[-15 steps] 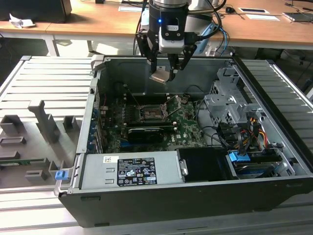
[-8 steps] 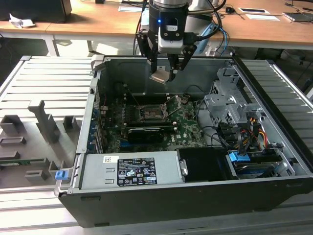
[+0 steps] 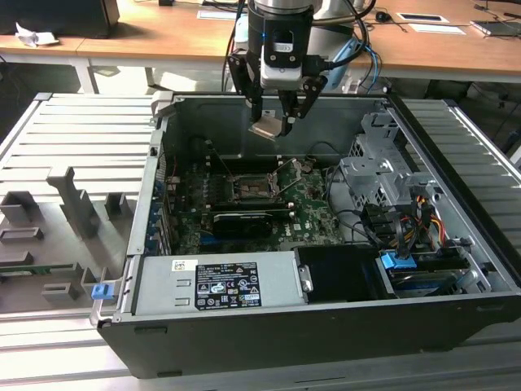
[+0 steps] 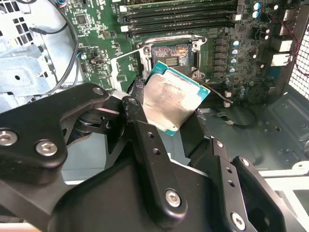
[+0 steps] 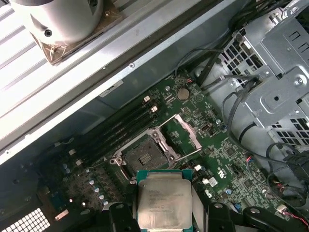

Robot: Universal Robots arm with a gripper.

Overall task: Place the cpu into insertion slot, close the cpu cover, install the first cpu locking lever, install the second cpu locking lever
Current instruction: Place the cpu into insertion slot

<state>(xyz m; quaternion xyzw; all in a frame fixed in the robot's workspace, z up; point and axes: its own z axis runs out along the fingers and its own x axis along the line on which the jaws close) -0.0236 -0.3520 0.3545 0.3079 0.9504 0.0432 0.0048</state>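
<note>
Silver-topped cpu [image 4: 171,104] clamped in the gripper [image 3: 277,118], insertion slot [image 5: 142,157] bare beneath it, cpu cover [image 5: 188,130] hinged open.

silver-grey cpu [image 4: 171,104] edged teal, black hand [image 3: 275,116], green motherboard [image 5: 227,151].

Robotics laboratory or workshop: an opened computer case [image 3: 326,334] rests on a ribbed metal fixture bench [image 3: 81,130] at centre frame; wooden desks [image 3: 163,37] with papers [image 3: 422,17] line the top edge.

In the second wrist view, cpu [image 4: 171,104] edges behind the jaws, insertion slot [image 4: 172,54] partly behind cpu
</note>
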